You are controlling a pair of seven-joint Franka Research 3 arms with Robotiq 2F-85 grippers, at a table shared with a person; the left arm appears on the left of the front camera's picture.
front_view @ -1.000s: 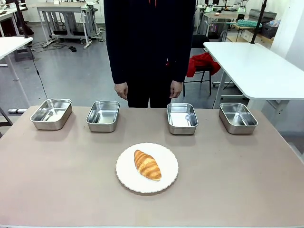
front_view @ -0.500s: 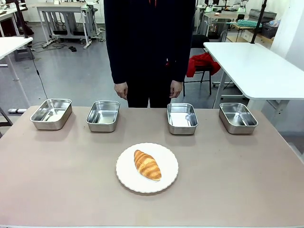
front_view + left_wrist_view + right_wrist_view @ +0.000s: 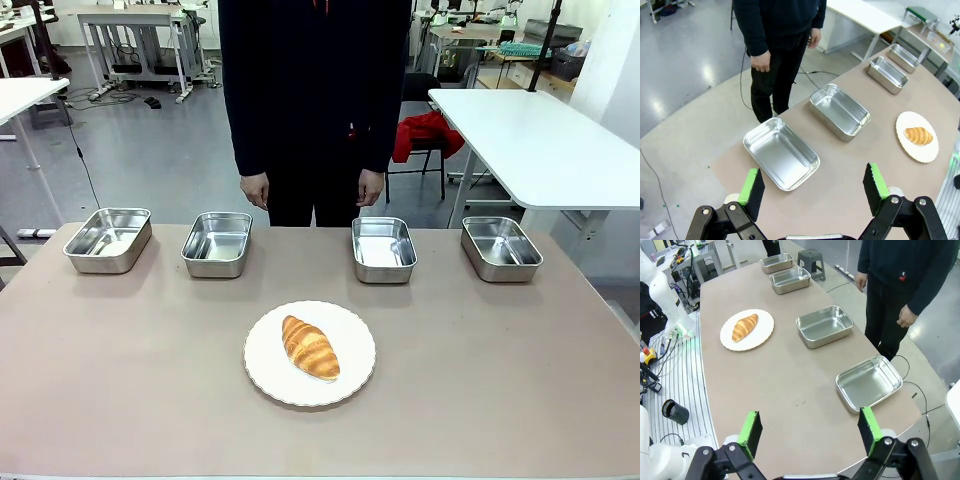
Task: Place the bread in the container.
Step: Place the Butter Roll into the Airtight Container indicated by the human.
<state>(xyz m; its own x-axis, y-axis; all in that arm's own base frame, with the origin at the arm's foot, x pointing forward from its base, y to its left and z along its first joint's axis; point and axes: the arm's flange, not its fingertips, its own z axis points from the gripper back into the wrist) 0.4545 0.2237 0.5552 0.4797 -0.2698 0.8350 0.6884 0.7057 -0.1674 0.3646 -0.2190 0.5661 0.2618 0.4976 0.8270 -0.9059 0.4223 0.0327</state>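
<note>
Croissant (image 3: 310, 347) lies on its side near the middle of a round white plate (image 3: 352, 385) on the near half of the table (image 3: 520, 380). The bread has not yet been lifted, so the task stands at its very start. Four shiny steel pans stand in a row along the far edge, all apart from the plate: the leftmost pan (image 3: 100, 264), the second pan (image 3: 213, 268), the third pan (image 3: 383, 274) and the rightmost pan (image 3: 498, 272). All four look empty, and nothing in the scene tells which one should receive the bread; the two middle pans lie nearest the plate. A person (image 3: 315, 90) stands behind the far edge between those two, one hand (image 3: 256, 189) and the other hand (image 3: 371, 186) hanging down, touching nothing

The left gripper (image 3: 813, 181) hovers high over the table's left end, jaws spread wide with nothing between the green pads; the leftmost pan sits well ahead of it and far below and the croissant is well off. The right gripper (image 3: 809, 426) hangs likewise above the right end, jaws wide and empty, short of the rightmost pan

By judgement, every step is left: an arm must reach the plate, close on the croissant gently enough to spare its crust, carry it to a pan and let it go
</note>
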